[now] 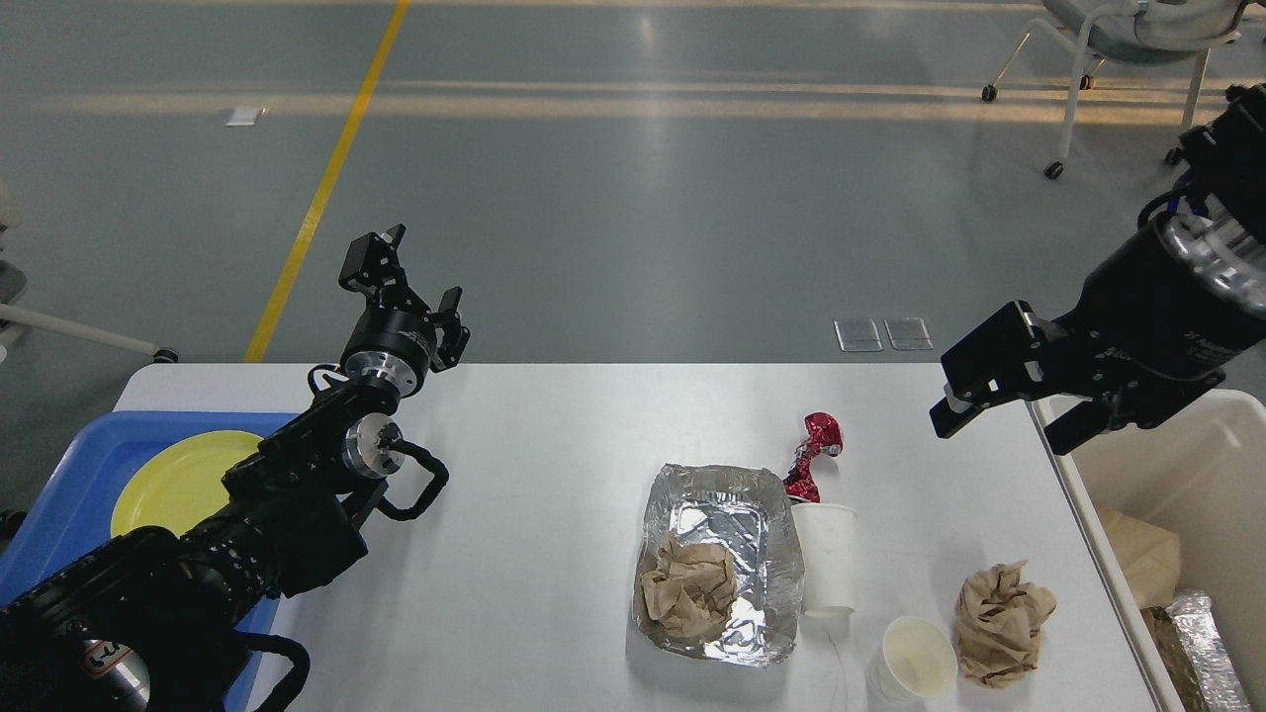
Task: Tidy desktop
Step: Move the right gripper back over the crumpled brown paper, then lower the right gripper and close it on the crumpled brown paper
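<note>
Bench [554,465]: large white top with rounded far corners, lying across the lower half of the head view; every place below is given relative to the foil tray.
Foil tray [717,559]: crinkled silver rectangle, sitting on the bench right of its middle, toward the near edge.
Brown paper wad, first [689,585]: crumpled, lying inside the foil tray at its near-left part.
Tipped white cup [827,556]: lying on its side, touching or just beside the tray's right wall; mouth pointing toward the far edge.
Red foil wrapper [814,455]: twisted and shiny, lying just beyond the tray's far-right corner, next to the tipped cup's far end.
Upright white cup [915,658]: standing right of the tray's near-right corner, mouth open upward.
Brown paper wad, second [1001,621]: lying on the bench right of the upright cup, well right of the tray.
Cream bin [1187,494]: standing far right of the tray, past the bench's right edge; brown paper and foil showing inside.
Blue tray [79,465]: sitting far left of the foil tray at the bench's left end, carrying a yellow plate [178,475].
Left gripper [406,287]: hanging in the air far left of the foil tray, over the bench's far edge; jaws standing apart, holding nothing.
Right gripper [999,400]: hovering beyond and right of the foil tray, near the cream bin's left rim; jaws standing apart, holding nothing.
</note>
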